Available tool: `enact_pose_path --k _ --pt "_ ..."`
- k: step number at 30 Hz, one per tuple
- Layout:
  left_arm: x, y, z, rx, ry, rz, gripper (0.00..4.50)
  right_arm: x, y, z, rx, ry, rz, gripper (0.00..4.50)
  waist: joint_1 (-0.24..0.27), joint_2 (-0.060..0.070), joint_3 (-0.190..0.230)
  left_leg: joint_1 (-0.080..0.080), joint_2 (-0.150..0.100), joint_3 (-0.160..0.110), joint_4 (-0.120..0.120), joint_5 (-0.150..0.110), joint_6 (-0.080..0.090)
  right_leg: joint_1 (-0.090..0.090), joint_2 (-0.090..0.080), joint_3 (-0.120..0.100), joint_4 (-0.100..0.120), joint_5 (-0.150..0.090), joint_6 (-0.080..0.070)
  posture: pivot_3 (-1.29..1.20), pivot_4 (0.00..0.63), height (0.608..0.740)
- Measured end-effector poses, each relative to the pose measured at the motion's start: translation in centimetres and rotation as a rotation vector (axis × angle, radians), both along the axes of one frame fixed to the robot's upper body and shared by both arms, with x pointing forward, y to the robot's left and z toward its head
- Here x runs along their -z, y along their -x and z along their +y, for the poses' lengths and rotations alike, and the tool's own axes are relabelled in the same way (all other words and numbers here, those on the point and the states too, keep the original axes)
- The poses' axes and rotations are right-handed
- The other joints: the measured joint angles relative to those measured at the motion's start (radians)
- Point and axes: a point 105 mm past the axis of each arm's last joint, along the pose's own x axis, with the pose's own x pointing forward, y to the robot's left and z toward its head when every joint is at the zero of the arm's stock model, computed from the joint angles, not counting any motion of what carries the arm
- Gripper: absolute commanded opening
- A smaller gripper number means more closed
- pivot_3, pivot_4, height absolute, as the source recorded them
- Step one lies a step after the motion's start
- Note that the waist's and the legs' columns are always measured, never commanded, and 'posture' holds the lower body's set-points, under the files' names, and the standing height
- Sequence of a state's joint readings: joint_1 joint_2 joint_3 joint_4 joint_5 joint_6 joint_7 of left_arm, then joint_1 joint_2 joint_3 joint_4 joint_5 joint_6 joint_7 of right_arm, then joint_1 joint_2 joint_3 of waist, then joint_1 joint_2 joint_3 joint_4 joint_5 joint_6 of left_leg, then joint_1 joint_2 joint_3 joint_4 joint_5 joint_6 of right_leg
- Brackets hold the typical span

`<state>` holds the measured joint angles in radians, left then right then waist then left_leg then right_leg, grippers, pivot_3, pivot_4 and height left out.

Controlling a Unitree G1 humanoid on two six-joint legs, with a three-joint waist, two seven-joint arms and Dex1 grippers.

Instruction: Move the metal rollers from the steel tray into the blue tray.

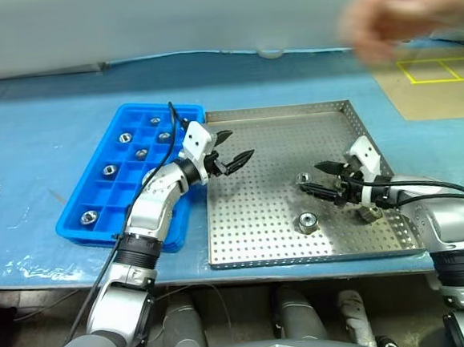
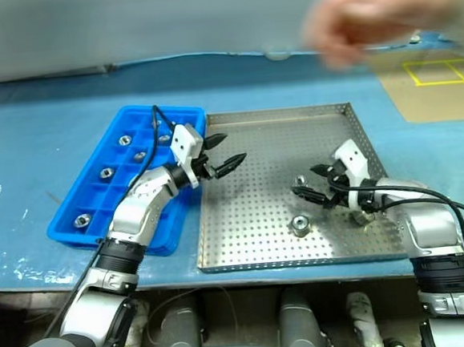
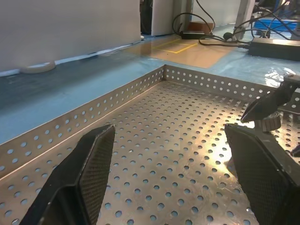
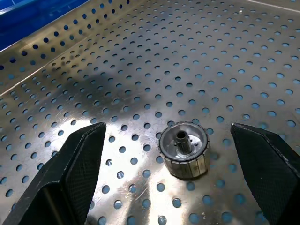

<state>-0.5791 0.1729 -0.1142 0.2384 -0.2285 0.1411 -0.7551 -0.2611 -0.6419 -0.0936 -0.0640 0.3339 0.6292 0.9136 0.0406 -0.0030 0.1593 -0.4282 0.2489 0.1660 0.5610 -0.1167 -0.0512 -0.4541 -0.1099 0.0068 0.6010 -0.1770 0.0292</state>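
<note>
The steel tray (image 1: 261,139) lies in the middle of the table, with the blue tray (image 1: 97,196) right beside it on its left. Three metal rollers rest on the perforated floor: one (image 1: 303,178) between the tips of my right gripper (image 1: 310,177), one (image 1: 307,222) nearer the front rim, one (image 1: 369,212) under my right wrist. The right wrist view shows that roller (image 4: 183,150) lying free between wide open fingers (image 4: 79,164). My left gripper (image 1: 238,144) hangs open and empty over the steel tray's left side. Several rollers (image 1: 124,137) sit in the blue tray's compartments.
A person's blurred hand (image 1: 396,12) hovers above the far right of the table. A tan mat with yellow lines (image 1: 438,85) lies behind the steel tray on the right. Blue sheeting (image 1: 36,141) covers the table. The steel tray's rim (image 3: 93,115) stands low.
</note>
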Motion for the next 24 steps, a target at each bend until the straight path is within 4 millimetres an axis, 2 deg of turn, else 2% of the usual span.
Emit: enact_pose_path --k 4,10,18,24 --pt "0.3 0.1 0.1 0.005 -0.001 0.007 3.94 0.9 -0.5 0.6 0.006 0.016 0.017 4.50 0.004 0.000 0.000 -0.001 0.000 0.000 0.000 0.000 0.000 0.000 -0.001 0.000 0.000 0.001 -0.001 -0.12 0.150 0.740" --pt "1.4 0.8 0.1 0.025 -0.009 0.032 3.94 1.9 -1.4 -0.1 0.039 0.067 0.024 4.50 0.007 0.000 0.000 -0.002 -0.001 0.000 -0.001 0.000 0.000 -0.001 -0.001 0.000 -0.001 0.003 -0.006 -0.11 0.150 0.740" --pt "1.2 1.7 -0.8 0.080 -0.019 0.016 3.94 1.8 -2.0 -0.4 0.053 0.084 0.001 4.50 0.006 0.000 0.000 -0.002 -0.001 0.001 0.000 0.000 0.000 -0.001 -0.001 0.000 -0.001 0.003 -0.006 -0.11 0.150 0.740" --pt "1.8 2.0 -0.7 0.097 -0.045 0.034 3.94 2.1 -2.1 -0.4 0.058 0.097 -0.003 4.50 0.006 0.000 0.000 -0.002 -0.001 0.001 -0.001 0.000 0.000 -0.001 -0.001 0.000 0.000 0.003 -0.005 -0.11 0.150 0.740"
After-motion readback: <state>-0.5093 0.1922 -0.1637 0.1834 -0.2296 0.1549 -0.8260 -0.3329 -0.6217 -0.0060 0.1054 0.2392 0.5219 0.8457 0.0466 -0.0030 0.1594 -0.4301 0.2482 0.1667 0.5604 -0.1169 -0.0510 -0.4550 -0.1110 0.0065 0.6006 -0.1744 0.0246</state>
